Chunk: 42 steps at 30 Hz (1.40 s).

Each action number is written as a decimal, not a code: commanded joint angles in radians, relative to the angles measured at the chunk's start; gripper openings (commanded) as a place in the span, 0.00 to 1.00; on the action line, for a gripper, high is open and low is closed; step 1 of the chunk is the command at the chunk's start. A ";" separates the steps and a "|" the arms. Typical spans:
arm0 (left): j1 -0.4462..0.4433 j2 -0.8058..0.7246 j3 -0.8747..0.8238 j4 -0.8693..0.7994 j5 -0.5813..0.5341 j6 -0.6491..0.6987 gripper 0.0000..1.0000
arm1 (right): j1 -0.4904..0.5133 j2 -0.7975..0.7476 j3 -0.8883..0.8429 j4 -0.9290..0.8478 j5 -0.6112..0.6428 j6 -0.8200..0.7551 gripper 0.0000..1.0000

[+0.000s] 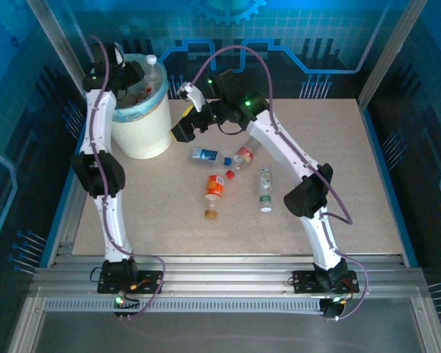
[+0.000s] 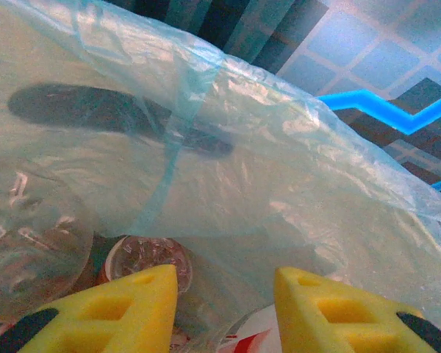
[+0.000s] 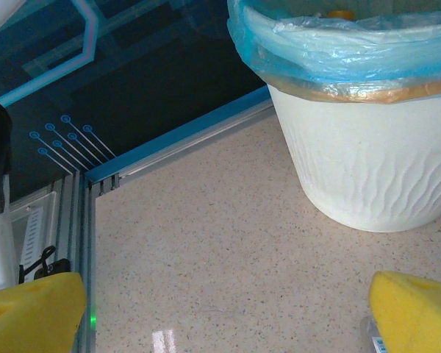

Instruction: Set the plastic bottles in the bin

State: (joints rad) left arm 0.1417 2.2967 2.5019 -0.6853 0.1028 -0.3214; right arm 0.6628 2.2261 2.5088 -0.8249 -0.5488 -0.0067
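Note:
The cream bin [image 1: 143, 132] with its pale blue liner [image 2: 279, 147] stands at the back left of the table. My left gripper [image 1: 134, 76] hangs inside its mouth. Its yellow fingers [image 2: 143, 301] are a narrow gap apart around the left gripper [image 2: 226, 278], above clear bottles [image 2: 143, 257] lying in the bin. One white-capped bottle [image 1: 153, 68] leans against the rim. Several bottles lie mid-table: blue-labelled [image 1: 208, 155], red-capped [image 1: 241, 157], orange [image 1: 214, 186], green-labelled [image 1: 265, 187]. My right gripper [image 1: 181, 112] is wide open just right of the bin [image 3: 360, 147], over bare table [image 3: 228, 309].
The small orange cap of the orange bottle is at its near end. A blue rail [image 3: 176, 136] edges the table behind the bin. Aluminium rails [image 1: 220, 268] run along the near edge. The right half of the tabletop [image 1: 338, 147] offers free room.

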 commanded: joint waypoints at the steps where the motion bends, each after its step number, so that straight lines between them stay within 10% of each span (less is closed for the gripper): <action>1: -0.037 -0.005 -0.103 -0.134 0.021 0.072 0.39 | 0.020 0.020 0.034 -0.033 -0.024 0.008 1.00; 28: 0.009 -0.129 -0.107 -0.152 -0.046 0.115 0.41 | 0.037 -0.017 0.037 -0.064 -0.002 0.004 1.00; 42: 0.023 -0.571 -0.429 0.015 -0.119 0.088 0.48 | 0.006 -0.119 -0.047 -0.131 0.333 0.187 1.00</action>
State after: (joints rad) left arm 0.1799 1.8297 2.1559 -0.7334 -0.0074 -0.2119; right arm 0.6857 2.1944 2.4966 -0.9154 -0.3267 0.0925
